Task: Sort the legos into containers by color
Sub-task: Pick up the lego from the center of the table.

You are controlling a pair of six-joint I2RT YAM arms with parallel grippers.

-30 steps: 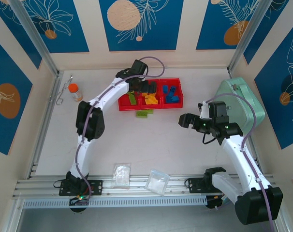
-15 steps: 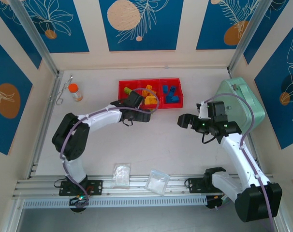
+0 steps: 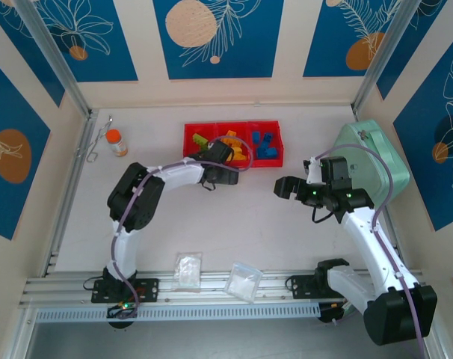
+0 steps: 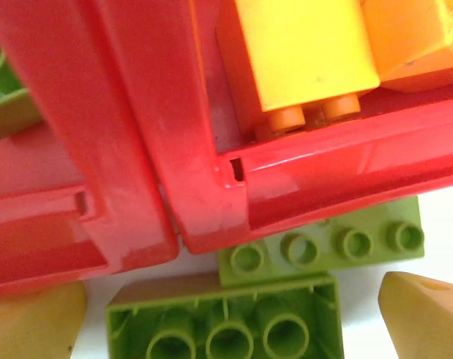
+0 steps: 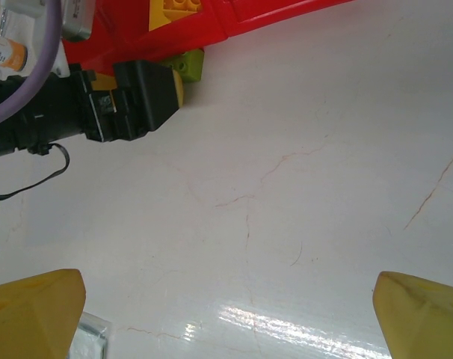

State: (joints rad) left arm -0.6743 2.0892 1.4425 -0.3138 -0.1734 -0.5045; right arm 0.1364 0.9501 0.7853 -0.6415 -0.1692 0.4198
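Note:
The red tray (image 3: 215, 129) stands at the back centre, with lime green legos (image 3: 200, 140) in its left compartment, yellow-orange ones (image 3: 235, 143) in the middle and blue ones (image 3: 264, 146) in the right. My left gripper (image 3: 228, 176) is low at the tray's front wall (image 4: 122, 149). It is open, its yellow fingertips (image 4: 424, 314) standing either side of two lime green bricks on the table: one upside down (image 4: 226, 321), one flat and studded (image 4: 324, 243). My right gripper (image 3: 280, 187) hovers open over bare table, with nothing between its fingers (image 5: 32, 310).
A mint-green case (image 3: 372, 161) lies at the right. An orange-capped bottle (image 3: 116, 142) and a wire tool (image 3: 96, 142) sit at the back left. Two clear bags (image 3: 188, 269) (image 3: 243, 280) lie by the front rail.
My left arm has come away from the tray's left compartment, dropped in front of the tray, and now covers the green bricks there. The right arm has barely moved.

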